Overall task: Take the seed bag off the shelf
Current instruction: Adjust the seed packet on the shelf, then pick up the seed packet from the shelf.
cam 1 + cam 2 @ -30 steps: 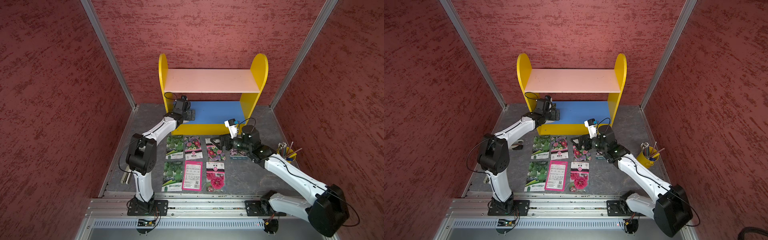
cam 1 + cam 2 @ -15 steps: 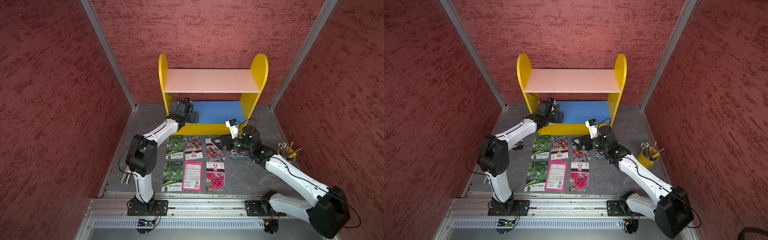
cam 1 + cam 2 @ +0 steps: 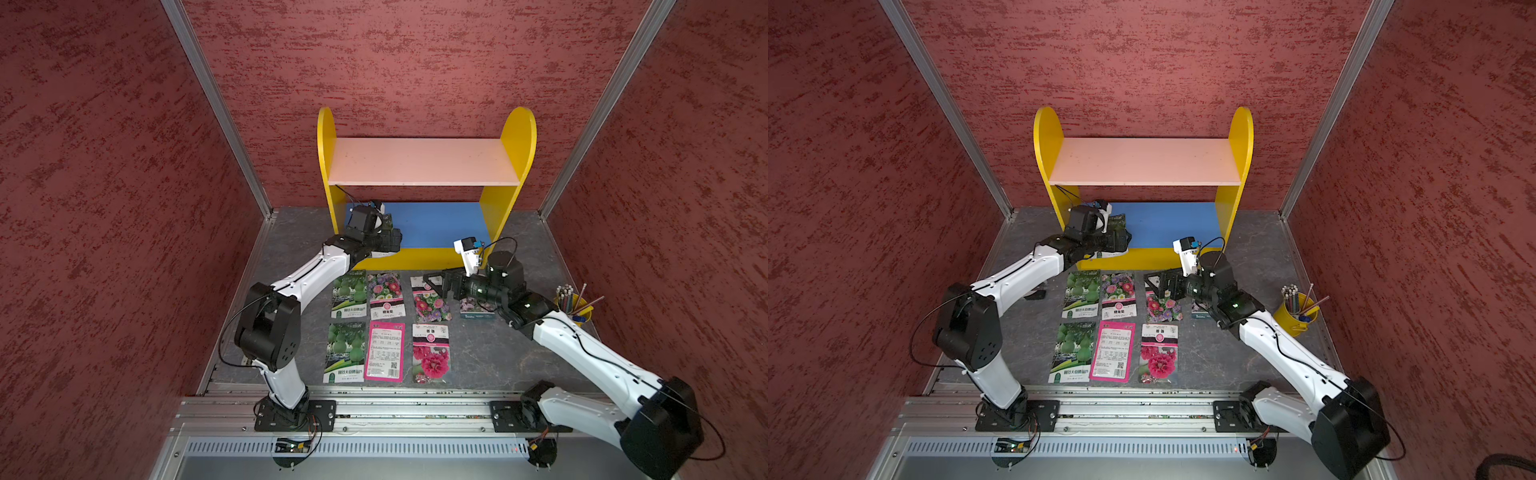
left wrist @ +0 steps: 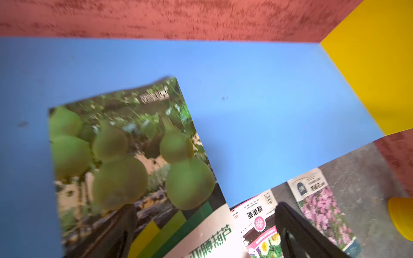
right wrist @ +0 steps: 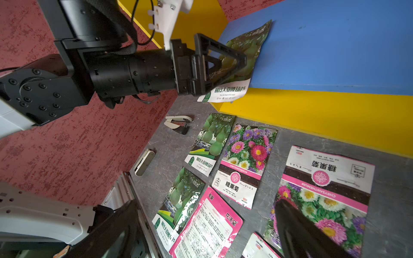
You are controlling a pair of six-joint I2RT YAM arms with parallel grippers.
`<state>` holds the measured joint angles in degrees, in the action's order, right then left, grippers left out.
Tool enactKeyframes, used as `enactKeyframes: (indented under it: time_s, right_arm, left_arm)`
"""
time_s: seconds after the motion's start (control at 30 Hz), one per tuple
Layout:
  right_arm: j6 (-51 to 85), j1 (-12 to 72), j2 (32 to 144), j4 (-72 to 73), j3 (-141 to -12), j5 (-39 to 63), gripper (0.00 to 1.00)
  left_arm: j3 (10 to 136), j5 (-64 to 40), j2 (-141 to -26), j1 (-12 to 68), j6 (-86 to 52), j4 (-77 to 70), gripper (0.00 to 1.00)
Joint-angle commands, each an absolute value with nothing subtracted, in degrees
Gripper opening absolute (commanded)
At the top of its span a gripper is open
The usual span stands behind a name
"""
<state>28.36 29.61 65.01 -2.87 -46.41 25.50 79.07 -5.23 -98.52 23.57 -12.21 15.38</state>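
My left gripper (image 3: 392, 240) has slid away from the shelf's (image 3: 424, 162) left panel (image 3: 326, 166) — now nearer the blue lower board's (image 3: 440, 222) front edge, over the gourd seed bag (image 4: 134, 156).

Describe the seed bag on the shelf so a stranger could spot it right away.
Find the yellow-sided shelf at the back wall and look at its blue lower board. At its left end, a green gourd seed bag overhangs the front edge, with the open left gripper at its near edge. The other two gourd packets lie flat on the table.
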Motion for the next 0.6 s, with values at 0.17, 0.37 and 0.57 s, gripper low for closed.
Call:
enactKeyframes:
  time_s: [0.17, 0.37, 0.57]
  right_arm:
    - [40.5, 30.0, 73.5, 5.5, -48.9, 22.1, 0.98]
    - [46.3, 29.9, 81.5, 12.2, -51.3, 22.3, 0.94]
    - [51.2, 30.0, 90.0, 18.0, -55.1, 24.2, 0.84]
  left_arm:
    - [69.4, -14.4, -85.5, 20.5, -11.8, 14.2, 1.00]
    - [59.1, -21.4, -76.6, 20.8, -16.1, 13.1, 1.00]
    - [49.9, -24.1, -69.3, 21.5, -20.9, 10.6, 1.00]
